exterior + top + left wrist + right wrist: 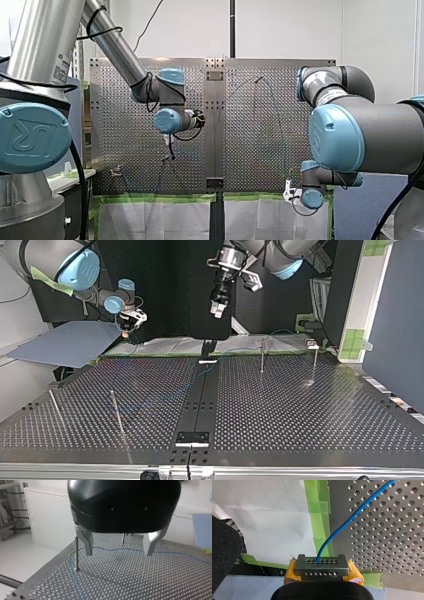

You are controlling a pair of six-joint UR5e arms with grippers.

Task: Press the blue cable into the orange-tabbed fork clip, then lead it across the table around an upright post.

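right gripper clenched on cable, left gripper released, hovering above cable, post just beside it

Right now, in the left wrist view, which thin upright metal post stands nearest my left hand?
The thin metal post close beside my left hand, where the blue cable bends; the other post stands farther ahead.
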